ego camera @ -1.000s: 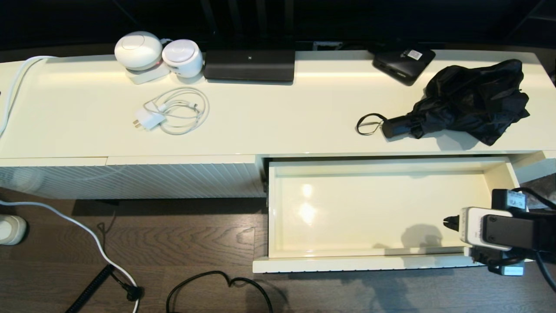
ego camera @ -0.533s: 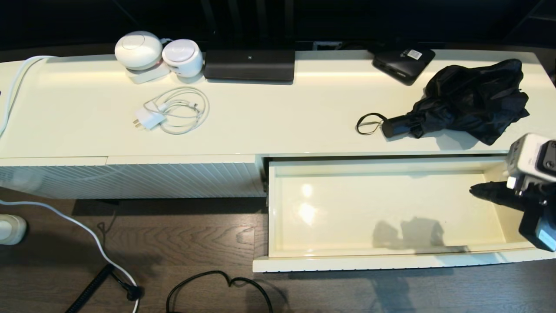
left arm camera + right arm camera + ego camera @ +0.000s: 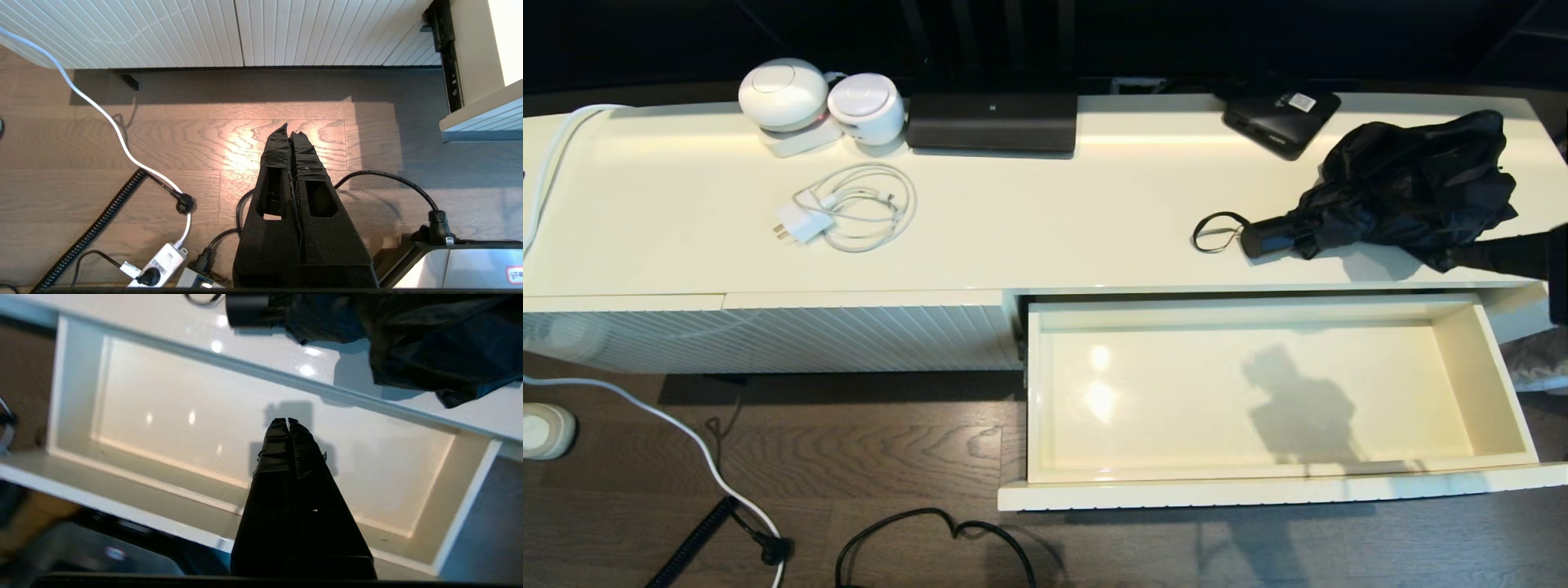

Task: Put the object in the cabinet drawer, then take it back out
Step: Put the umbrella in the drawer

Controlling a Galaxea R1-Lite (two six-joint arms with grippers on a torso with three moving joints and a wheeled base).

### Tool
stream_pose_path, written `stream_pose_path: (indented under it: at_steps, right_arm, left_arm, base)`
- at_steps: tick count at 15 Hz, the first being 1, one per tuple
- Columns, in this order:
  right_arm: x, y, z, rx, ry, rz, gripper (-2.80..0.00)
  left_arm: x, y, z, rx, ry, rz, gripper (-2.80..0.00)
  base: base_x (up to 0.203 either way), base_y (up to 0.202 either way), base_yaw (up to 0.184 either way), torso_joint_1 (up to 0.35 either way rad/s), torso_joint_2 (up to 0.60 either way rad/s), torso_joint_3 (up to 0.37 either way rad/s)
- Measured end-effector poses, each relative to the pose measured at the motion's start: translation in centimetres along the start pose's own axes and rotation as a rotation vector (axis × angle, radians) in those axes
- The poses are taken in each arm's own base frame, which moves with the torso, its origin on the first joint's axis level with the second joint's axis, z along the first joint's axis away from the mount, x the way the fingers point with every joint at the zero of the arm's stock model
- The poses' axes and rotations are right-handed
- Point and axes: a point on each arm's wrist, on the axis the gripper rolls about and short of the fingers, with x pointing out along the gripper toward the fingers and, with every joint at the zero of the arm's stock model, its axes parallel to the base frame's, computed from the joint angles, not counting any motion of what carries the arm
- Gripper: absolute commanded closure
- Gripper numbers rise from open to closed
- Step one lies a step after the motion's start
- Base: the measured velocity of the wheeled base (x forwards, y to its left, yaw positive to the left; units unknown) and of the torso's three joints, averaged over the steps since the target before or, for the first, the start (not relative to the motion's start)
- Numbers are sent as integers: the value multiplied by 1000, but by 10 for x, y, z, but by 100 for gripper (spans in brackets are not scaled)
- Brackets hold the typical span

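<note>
The object, a black folding umbrella (image 3: 1409, 184), lies on the cabinet top at the right, its short handle (image 3: 1267, 237) and wrist loop (image 3: 1217, 233) pointing left. Below it the cabinet drawer (image 3: 1258, 492) stands pulled out, and its glossy inside is bare. My right gripper (image 3: 1458, 258) reaches in from the right edge, shut and holding nothing, its tips beside the fabric's lower right corner. In the right wrist view the shut gripper (image 3: 288, 420) hovers over the drawer (image 3: 73, 388), with the umbrella (image 3: 429, 335) beyond. My left gripper (image 3: 291, 130) is shut over the wooden floor.
On the cabinet top sit a white charger with coiled cable (image 3: 849, 208), two round white devices (image 3: 784, 94), a flat black box (image 3: 992, 122) and a black box with a white label (image 3: 1282, 114). A ribbed panel (image 3: 768, 339) closes the left. Cables (image 3: 931, 531) lie on the floor.
My right gripper has risen from the drawer's front right corner and moved back, past the drawer's right wall, to the cabinet top's edge beside the umbrella. It stayed shut.
</note>
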Motion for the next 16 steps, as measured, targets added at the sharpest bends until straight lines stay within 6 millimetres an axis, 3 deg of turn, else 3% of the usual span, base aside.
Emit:
stream_pose_path:
  at_steps: [4, 10, 13, 15, 16]
  right_arm:
    - [14, -3, 30, 466, -5, -112, 0]
    - [57, -6, 30, 960, 10, -377, 0]
    - [53, -2, 36, 1063, 2, -369, 0]
    - [40, 6, 46, 1082, -16, -322, 0]
    - [30, 10, 50, 1090, -13, -300, -280]
  left_arm:
    - [0, 0, 0, 0, 0, 0, 0]
    - [0, 0, 0, 0, 0, 0, 0]
    - [0, 0, 0, 0, 0, 0, 0]
    - [0, 0, 0, 0, 0, 0, 0]
    - [0, 0, 0, 0, 0, 0, 0]
  base:
    - [0, 0, 0, 0, 0, 0]
    - [0, 0, 0, 0, 0, 0]
    - [0, 0, 0, 0, 0, 0]
    - [0, 0, 0, 0, 0, 0]
    - [0, 0, 0, 0, 0, 0]
